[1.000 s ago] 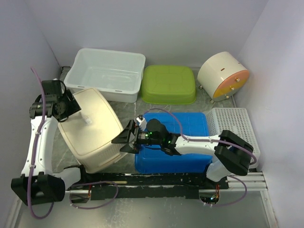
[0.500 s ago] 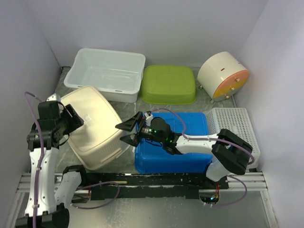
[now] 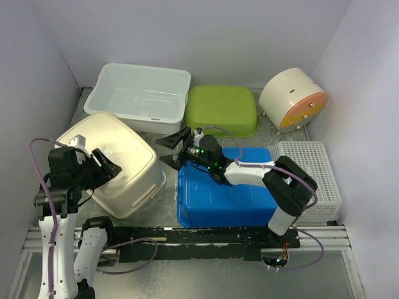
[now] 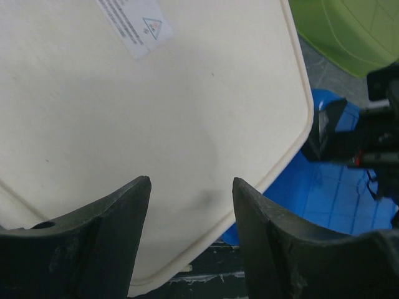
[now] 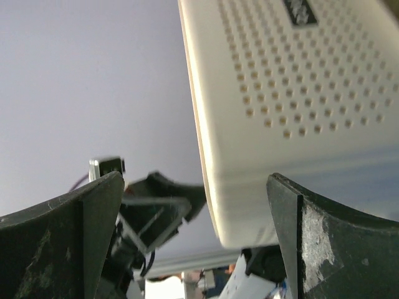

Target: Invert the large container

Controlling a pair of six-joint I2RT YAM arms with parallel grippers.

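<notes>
A: Start at the near edge. What's there?

B: The black rail (image 3: pixel 212 235), running along the front of the counter (image 3: pixel 168 200). Just past it on the left, the left end effector (image 3: pixel 103 163) hovers over the large container (image 3: pixel 115 165). Its fingers are partly open and grip nothing.

A: And the container itself?

B: It sits on the left of the counter with its flat base facing up. The left wall is close on one side. On the other, only a narrow strip of counter separates it from the blue bin (image 3: pixel 230 193).

A: Any writing on it?

B: The left wrist view shows a white sticker (image 4: pixel 134 23) with a warning triangle on the base, but the print is too small to read. The right wrist view shows a dark label (image 5: pixel 299 11) above the perforated side, also unreadable.

A: The other arm?

B: The right end effector (image 3: pixel 174 148) hangs over the blue bin's far left corner, just beside the container's right edge. It's wide open and empty.

A: Farther back?

B: The white perforated basket (image 3: pixel 312 171) is against the right wall. Along the back are the clear tub (image 3: pixel 140 96), whose front is near the container's far corner, then the green tub (image 3: pixel 221 111) and the round cream drum (image 3: pixel 292 98).
</notes>
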